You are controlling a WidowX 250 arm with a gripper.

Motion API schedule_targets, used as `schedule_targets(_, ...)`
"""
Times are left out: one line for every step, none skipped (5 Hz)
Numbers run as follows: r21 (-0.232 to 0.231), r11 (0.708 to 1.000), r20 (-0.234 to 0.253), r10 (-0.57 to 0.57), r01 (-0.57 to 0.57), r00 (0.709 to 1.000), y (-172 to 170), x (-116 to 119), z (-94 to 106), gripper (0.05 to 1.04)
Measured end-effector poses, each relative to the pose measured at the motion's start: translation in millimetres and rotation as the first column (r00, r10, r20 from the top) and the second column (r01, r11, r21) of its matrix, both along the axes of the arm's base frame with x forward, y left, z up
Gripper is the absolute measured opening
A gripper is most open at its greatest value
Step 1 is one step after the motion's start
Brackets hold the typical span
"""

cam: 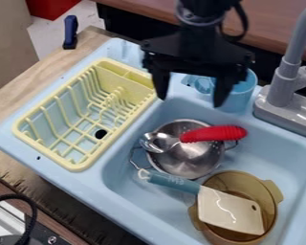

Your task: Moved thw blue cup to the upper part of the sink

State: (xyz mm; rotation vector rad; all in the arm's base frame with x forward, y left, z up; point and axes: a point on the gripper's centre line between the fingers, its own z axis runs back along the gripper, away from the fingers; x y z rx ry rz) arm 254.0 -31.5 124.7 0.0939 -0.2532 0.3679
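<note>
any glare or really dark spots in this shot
Camera view: a white streak of glare on the cream spatula blade, bright glints on the metal pot and spoon bowl, and the gripper so dark it looks nearly black.

Soft, fairly bright light covers the scene — bright glints on the metal pot (192, 157) and spoon (158, 142), a wavy streak of glare on the white blade (231, 210) — with gentle shading inside the sink (120, 160).
</note>
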Motion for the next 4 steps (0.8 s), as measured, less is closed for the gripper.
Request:
schedule_targets(0.064,0.994,0.012,-0.087,0.086,0.996,27,-6,-4.3,0.997)
schedule_targets(0.059,0.991,0.002,-0.117,0.116,0.993,44,-8,-7.2,0.997)
schedule_targets(0.067,0.991,0.005,-0.115,0.115,0.993,55,-1,-7.4,0.997)
schedule_targets(0.052,0.998,0.024,-0.048,0.047,0.999,65,19,-2.6,0.997)
